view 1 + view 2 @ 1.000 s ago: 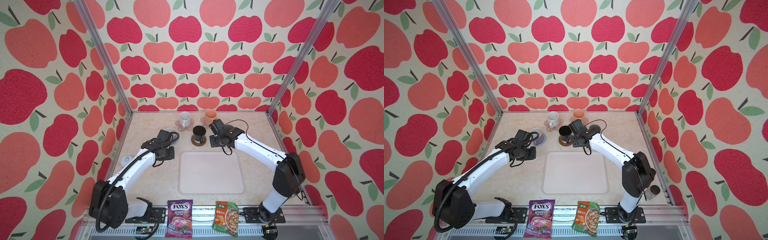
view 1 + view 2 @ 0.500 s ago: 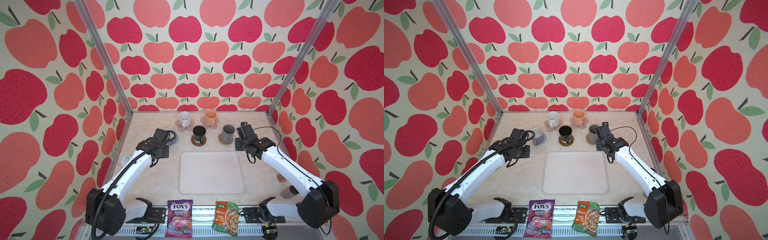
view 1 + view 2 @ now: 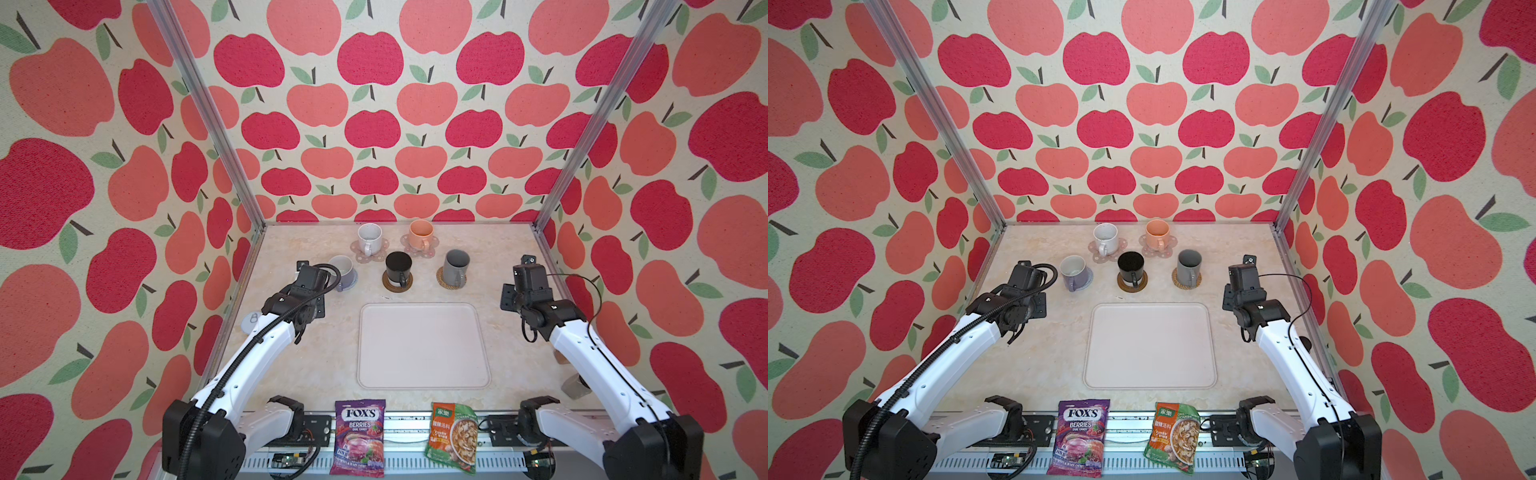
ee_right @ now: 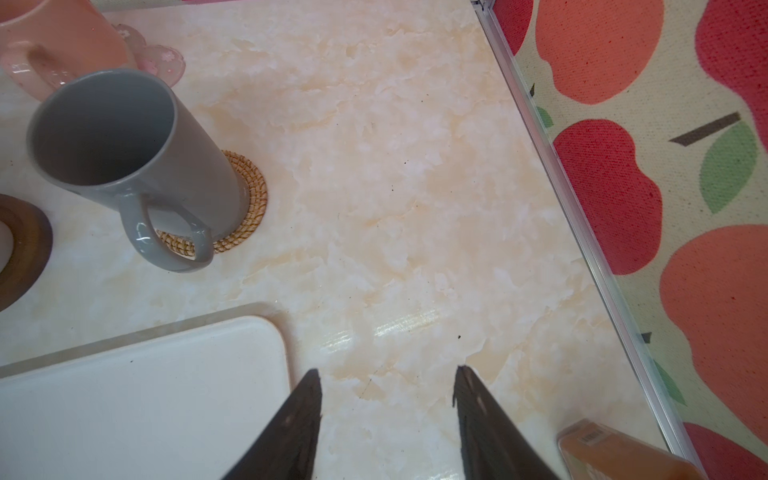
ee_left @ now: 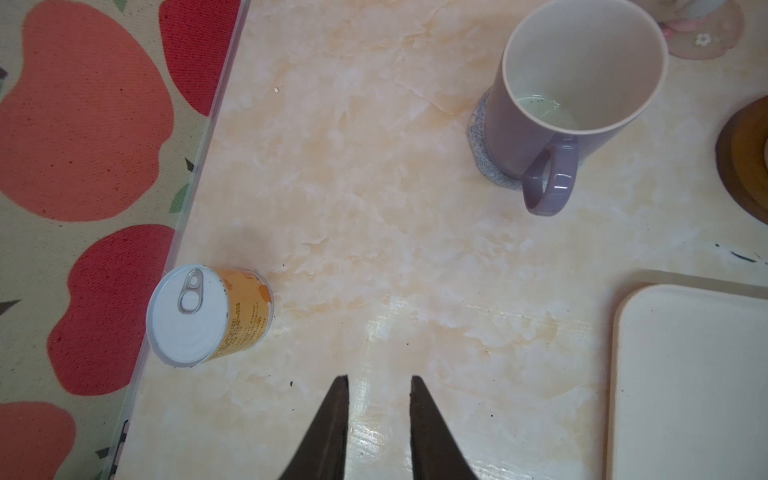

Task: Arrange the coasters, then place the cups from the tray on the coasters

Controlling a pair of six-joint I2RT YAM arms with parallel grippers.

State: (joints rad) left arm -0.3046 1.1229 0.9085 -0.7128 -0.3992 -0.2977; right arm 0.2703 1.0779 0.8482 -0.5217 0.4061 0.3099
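Note:
Five cups stand on coasters at the back of the table. The speckled white cup [image 3: 369, 237] and the peach cup [image 3: 420, 233] each sit on a pink flower coaster [image 3: 428, 249]. The black cup [image 3: 398, 268] is on the brown disc [image 3: 398, 285]. The lavender cup [image 5: 577, 83] is on the grey woven coaster [image 5: 484, 145]. The dark grey cup [image 4: 124, 145] is on the rattan coaster [image 4: 249, 195]. The pale tray [image 3: 422, 345] lies bare. My left gripper [image 5: 379, 380] is open a little and holds nothing. My right gripper [image 4: 386, 370] is open wider over bare table beside the tray's corner.
A small ring-pull can [image 5: 208, 313] stands against the left wall. An orange jar [image 4: 615, 453] sits by the right wall. A candy bag [image 3: 359, 440] and a soup packet [image 3: 453, 436] lie at the front edge. Metal frame posts bound the table.
My right gripper has swung right, away from the dark grey cup now standing on the rattan coaster, and opened wider. My left gripper has backed off from the lavender cup and opened slightly.

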